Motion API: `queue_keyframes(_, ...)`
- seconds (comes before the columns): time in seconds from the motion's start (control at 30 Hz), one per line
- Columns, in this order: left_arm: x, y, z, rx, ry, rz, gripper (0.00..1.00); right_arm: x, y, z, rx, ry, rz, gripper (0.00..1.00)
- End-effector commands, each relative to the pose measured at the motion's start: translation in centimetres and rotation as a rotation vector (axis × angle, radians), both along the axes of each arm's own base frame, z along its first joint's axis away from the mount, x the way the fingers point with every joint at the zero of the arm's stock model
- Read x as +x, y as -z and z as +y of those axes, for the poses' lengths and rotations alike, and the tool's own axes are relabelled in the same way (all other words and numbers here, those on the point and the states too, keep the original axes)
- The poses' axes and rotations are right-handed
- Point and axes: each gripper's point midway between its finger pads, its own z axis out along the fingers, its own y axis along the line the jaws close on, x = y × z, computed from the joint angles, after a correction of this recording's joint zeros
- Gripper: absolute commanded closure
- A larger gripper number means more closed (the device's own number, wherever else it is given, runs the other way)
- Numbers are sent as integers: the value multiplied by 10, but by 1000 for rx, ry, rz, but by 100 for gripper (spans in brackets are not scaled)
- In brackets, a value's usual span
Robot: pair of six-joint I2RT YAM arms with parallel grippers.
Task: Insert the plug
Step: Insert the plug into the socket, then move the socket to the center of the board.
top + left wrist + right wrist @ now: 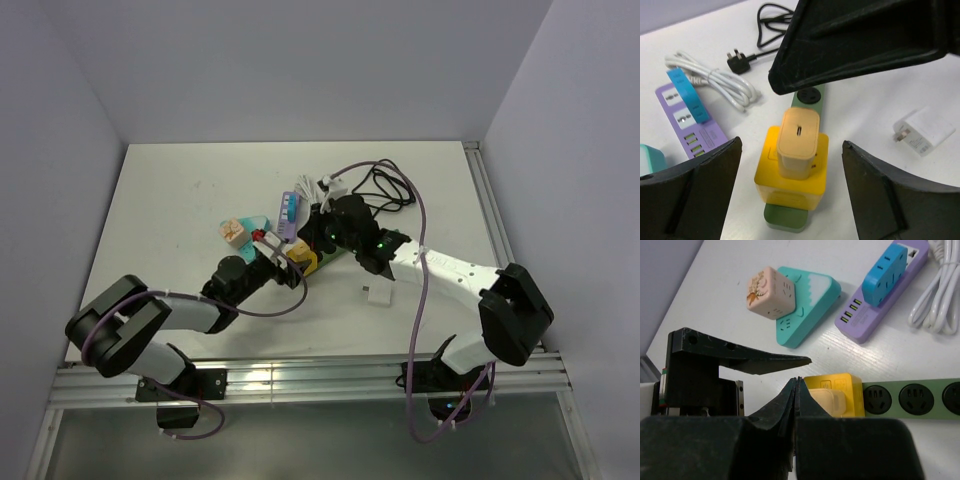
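Jaws of the left gripper [790,147] stand spread, clear gaps at 3 and 9 o'clock of the rounded peach plug [797,135], seated atop the yellow adapter [790,190] on the green strip [785,220]; right gripper [796,387] pressed together

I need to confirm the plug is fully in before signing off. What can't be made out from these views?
Right wrist: the plug is half hidden behind the shut right gripper.
Left wrist: the pins are under the plug's own body, so seating depth is unclear; the right gripper covers the far end of the green strip.
Top: plug too small to judge.
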Motion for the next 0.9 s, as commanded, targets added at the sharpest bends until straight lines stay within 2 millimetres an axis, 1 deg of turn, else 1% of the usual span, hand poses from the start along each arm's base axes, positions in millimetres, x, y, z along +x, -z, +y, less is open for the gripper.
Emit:
queue_keyframes(0.0,7,-38,-3,-57,-17,-62,13,12,-28,-1,11,28,-59,100)
queue_keyframes(0.03,6,-45,-1,-66,-17,-75,13,13,-29,-2,9,36,-62,100)
queue_keyframes(0.1,4,-45,2,-60,-24,-66,13,11,-29,-7,3,48,-66,100)
queue_keyframes(0.13,2,-51,4,-73,-26,-74,12,13,-29,-12,-6,74,-72,100)
queue_keyframes(0.17,2,-47,9,-75,-50,-55,12,11,-27,-18,-15,90,-70,100)
queue_keyframes(0.23,1,-51,14,-93,-70,-46,12,14,-23,-27,-41,133,-75,100)
queue_keyframes(0.3,0,-46,18,-104,-92,-2,11,14,-17,-38,-68,169,-67,100)
queue_keyframes(0.4,-4,-47,17,-140,-91,60,11,17,-7,-53,-101,227,-62,100)
queue_keyframes(0.43,-6,-44,17,-148,-91,87,11,19,-5,-57,-109,245,-62,100)
queue_keyframes(0.47,-8,-43,16,-174,-92,121,11,20,5,-65,-143,272,-43,99)
queue_keyframes(0.5,-9,-40,16,-172,-94,141,11,24,9,-70,-157,291,-38,99)
queue_keyframes(0.53,-7,-36,20,-174,-128,160,11,26,14,-73,-170,299,-28,98)
queue_keyframes(0.57,-7,-35,18,-185,-139,189,11,28,24,-76,-197,308,-9,97)
queue_keyframes(0.63,-4,-33,20,-181,-171,207,11,32,34,-79,-219,317,10,95)
queue_keyframes(0.67,-6,-28,19,-181,-180,236,11,34,43,-78,-239,310,25,94)
queue_keyframes(0.7,-8,-32,20,-197,-188,237,11,33,48,-76,-242,299,33,93)
queue_keyframes(0.73,-10,-33,22,-213,-194,240,11,33,54,-74,-245,293,41,93)
queue_keyframes(0.77,-14,-27,25,-235,-207,264,11,33,64,-72,-251,288,54,94)
queue_keyframes(0.8,-16,-32,28,-262,-208,259,11,30,72,-70,-254,268,75,95)
queue_keyframes(0.83,-21,-26,32,-277,-214,277,11,32,78,-63,-240,256,74,96)
queue_keyframes(0.87,-23,-25,35,-286,-220,287,11,32,84,-62,-241,250,85,96)
